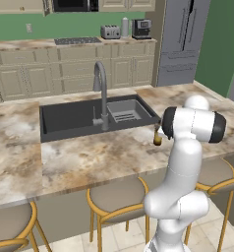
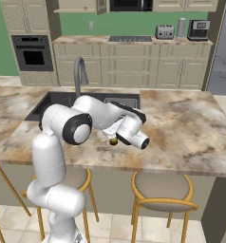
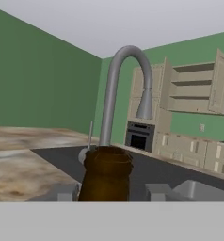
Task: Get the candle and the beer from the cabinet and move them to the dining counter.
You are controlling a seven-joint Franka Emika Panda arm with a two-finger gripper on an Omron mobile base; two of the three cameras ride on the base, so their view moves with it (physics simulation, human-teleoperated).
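Beer [image 3: 106, 174] stands on dining counter [image 1: 89, 157]; gripper [image 3: 115, 192] jaws apparently parted beside it. Next: retreat clear without tipping.

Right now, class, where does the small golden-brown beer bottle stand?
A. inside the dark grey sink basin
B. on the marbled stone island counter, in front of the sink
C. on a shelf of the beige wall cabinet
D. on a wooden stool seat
B: the small golden-brown beer bottle rests on the marbled stone island counter, on the near side of the dark grey sink, between the fingers.
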